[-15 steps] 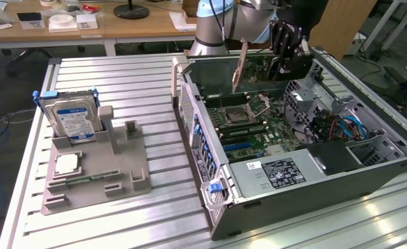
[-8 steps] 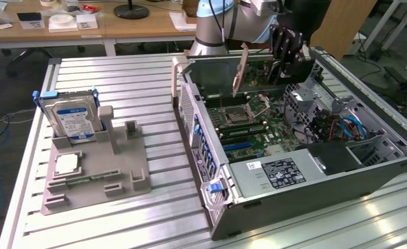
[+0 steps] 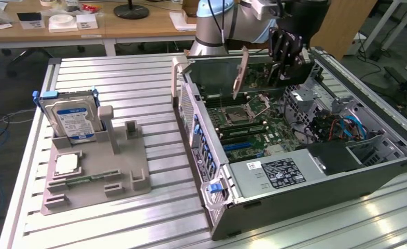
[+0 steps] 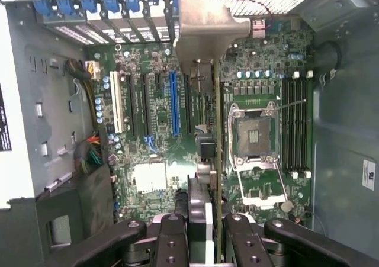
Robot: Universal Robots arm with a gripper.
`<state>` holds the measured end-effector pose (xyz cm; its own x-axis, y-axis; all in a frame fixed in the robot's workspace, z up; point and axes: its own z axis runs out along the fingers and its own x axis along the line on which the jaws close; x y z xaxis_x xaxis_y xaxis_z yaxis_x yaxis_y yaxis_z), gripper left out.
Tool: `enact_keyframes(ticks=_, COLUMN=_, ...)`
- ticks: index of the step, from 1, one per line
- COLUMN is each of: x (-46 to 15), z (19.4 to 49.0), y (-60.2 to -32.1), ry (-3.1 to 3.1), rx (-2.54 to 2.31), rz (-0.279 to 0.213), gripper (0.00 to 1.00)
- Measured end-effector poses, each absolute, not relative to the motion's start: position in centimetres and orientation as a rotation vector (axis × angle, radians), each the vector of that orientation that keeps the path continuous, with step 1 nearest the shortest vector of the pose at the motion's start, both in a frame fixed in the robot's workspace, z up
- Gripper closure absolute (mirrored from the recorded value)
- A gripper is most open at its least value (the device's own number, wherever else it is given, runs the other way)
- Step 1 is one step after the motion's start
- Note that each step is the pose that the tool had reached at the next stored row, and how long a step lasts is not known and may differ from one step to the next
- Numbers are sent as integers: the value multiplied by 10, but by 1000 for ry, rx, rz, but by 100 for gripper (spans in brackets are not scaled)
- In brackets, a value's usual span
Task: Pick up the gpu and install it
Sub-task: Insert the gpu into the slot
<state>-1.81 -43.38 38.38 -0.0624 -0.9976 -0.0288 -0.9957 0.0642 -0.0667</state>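
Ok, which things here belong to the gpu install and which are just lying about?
Job: gpu, held on edge in the fingers; open computer case; motherboard with its blue slot.
Lying about: hard drive, standing in the grey holder; processor chip lying on it.

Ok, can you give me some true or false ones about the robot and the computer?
1. The pincer grips the gpu. True.
2. The gpu is plugged into the motherboard. False: it hangs above it, held in the pincer.
3. The hard drive stands upright in the grey holder. True.
4. The computer case is closed up. False: its side is open, so the motherboard shows.
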Motion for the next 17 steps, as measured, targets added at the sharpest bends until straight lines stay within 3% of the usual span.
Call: enact_keyframes(ticks=17, x=-33, z=357, y=-439, ry=2234, rx=-2116, rz=-35, gripper=72)
